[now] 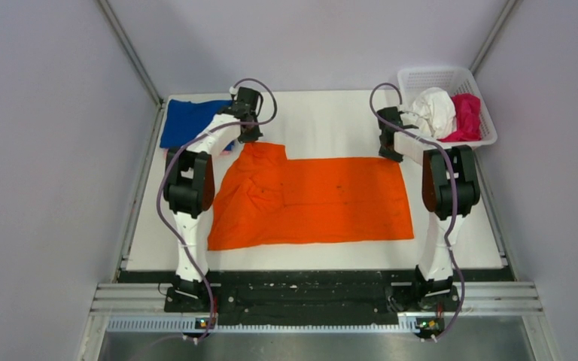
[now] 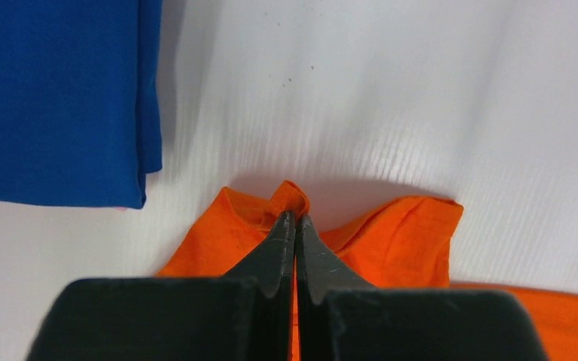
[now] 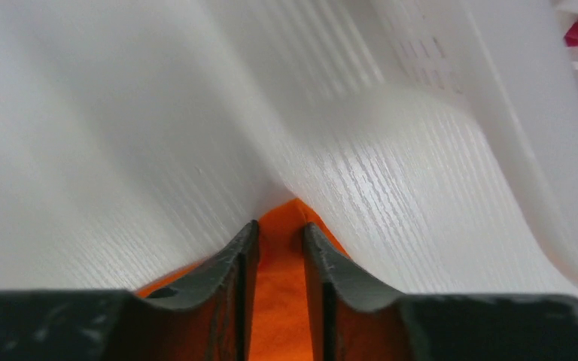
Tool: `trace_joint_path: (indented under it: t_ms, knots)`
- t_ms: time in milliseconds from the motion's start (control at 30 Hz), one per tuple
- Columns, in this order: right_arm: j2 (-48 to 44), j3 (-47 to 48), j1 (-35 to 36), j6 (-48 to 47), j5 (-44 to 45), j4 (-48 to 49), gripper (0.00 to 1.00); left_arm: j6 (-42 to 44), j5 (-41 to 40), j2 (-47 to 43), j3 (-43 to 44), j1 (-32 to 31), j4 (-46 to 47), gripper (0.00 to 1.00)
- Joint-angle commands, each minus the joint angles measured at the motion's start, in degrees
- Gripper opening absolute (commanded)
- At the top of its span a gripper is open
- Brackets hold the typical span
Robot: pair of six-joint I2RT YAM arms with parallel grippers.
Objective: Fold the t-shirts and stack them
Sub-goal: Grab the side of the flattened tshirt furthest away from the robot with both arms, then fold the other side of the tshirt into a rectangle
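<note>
Seen from above, the orange t-shirt (image 1: 316, 199) lies spread flat on the bench (image 1: 331, 113). Its far-left corner is under the left tool (image 1: 250, 137) and its far-right corner is under the right tool (image 1: 391, 153), but that view is too distant to show how the jaws stand. The left wrist view shows them pressed together on a small upstanding pinch of orange cloth at their tips. The folded blue t-shirt (image 2: 60, 98) lies ahead and to the left of that tool, apart from the orange cloth. In the right wrist view the jaws are narrow, closing on an orange corner that fills the slot between them, and the white basket (image 3: 497, 68) rises ahead to the right. The overhead view shows the white t-shirt (image 1: 435, 111) and magenta t-shirt (image 1: 465, 114) heaped in that basket.
</note>
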Motion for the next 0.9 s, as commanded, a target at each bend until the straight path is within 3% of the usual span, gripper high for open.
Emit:
trace_joint_path:
  t_ms: [0,67,233,867]
  knots:
    - [-2.6,-1.3,0.1,1.1,1.8,-1.4,0.24,-0.3,3.0,-6.1,-4.0,-0.5,3.7,0.0]
    - [-2.9,-1.5,0.2,1.2,1.5,-0.5,0.13,-0.4,3.2,-7.0,-5.3,-0.5,3.8,0.0]
    - [-4.5,-0.6,1.6,-1.4,1.8,1.4,0.02,-0.8,4.4,-10.4,-9.0,-0.8,4.5,0.0]
    - [-28.9,-22.7,6.9,1.9,4.5,3.7,0.02,-7.0,3.1,-41.5,-43.5,-4.2,11.3,0.0]
